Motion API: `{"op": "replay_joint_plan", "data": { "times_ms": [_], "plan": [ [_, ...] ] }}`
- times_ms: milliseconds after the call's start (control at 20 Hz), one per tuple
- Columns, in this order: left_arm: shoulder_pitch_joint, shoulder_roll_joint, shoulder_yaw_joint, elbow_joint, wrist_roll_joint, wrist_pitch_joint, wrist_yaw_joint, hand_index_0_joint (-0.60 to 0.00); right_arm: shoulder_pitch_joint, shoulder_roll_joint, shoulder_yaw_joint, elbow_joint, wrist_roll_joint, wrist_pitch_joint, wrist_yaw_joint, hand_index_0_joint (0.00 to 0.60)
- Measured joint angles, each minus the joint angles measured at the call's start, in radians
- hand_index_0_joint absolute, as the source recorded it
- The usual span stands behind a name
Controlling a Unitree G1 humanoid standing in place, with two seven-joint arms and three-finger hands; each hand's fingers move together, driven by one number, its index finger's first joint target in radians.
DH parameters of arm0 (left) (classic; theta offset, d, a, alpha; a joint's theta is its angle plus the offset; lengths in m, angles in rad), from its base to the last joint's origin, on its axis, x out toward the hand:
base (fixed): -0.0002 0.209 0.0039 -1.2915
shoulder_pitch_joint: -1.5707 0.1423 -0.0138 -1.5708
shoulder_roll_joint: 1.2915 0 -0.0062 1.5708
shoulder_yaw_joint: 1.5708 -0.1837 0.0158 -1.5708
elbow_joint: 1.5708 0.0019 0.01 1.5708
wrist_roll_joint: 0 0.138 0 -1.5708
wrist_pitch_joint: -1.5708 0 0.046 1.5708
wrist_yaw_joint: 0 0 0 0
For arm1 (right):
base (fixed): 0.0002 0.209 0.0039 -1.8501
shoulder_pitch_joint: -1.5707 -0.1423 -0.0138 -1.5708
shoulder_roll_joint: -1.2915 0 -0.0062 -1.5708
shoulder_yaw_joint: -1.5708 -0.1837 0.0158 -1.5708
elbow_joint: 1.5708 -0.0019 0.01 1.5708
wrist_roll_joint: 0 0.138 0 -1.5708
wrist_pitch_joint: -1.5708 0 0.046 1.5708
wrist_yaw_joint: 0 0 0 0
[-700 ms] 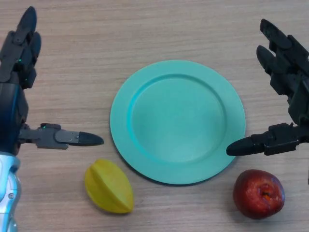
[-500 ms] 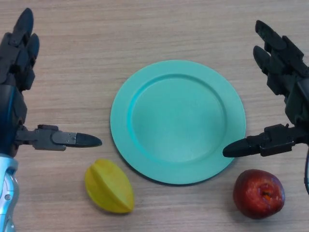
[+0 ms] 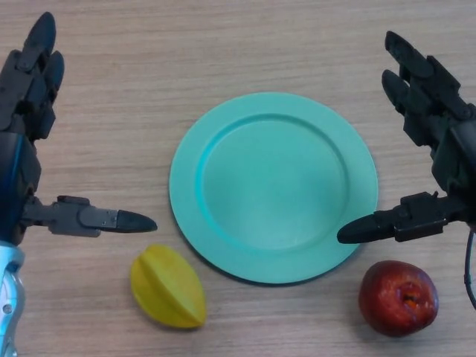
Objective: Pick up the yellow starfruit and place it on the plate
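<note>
The yellow starfruit [image 3: 168, 286] lies on the wooden table near the front, just left of and below the teal plate [image 3: 274, 186], which holds nothing. My left hand [image 3: 18, 149] hovers at the left edge, open, its thumb [image 3: 111, 219] stretched out just above the starfruit without touching it. My right hand [image 3: 446, 141] is open at the right edge, its thumb tip [image 3: 357, 230] over the plate's right rim.
A red apple [image 3: 398, 297] rests on the table at the front right, below my right thumb. The wooden tabletop [image 3: 223, 44] extends behind the plate.
My right hand has shifted slightly left, its thumb tip now reaching over the plate's rim. My left hand has barely moved. Starfruit, plate and apple stay put.
</note>
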Motion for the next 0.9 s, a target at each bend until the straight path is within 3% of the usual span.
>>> {"op": "replay_joint_plan", "data": {
  "times_ms": [200, 450, 500, 750, 900],
  "plan": [
    [0.088, -0.019, 0.046, -0.105, -0.004, 0.068, -0.068, 0.000, -0.011, 0.001, 0.002, -0.006, -0.001, 0.000, -0.012, 0.000],
    [0.231, -0.080, 0.093, -0.138, -0.006, 0.129, -0.172, 0.000, -0.033, 0.003, 0.008, 0.029, -0.018, 0.000, -0.014, 0.000],
    [0.262, -0.097, 0.085, -0.124, -0.006, 0.127, -0.172, 0.000, -0.042, 0.005, 0.015, 0.029, -0.018, -0.001, -0.016, 0.000],
    [0.369, -0.098, -0.004, -0.017, 0.017, -0.056, -0.156, 0.000, -0.057, 0.014, 0.039, 0.067, -0.017, -0.001, -0.019, 0.000],
    [0.397, -0.098, -0.097, 0.088, 0.133, -0.173, -0.050, 0.000, -0.066, 0.020, 0.039, 0.067, -0.017, -0.002, -0.019, 0.000]
  ]
}}
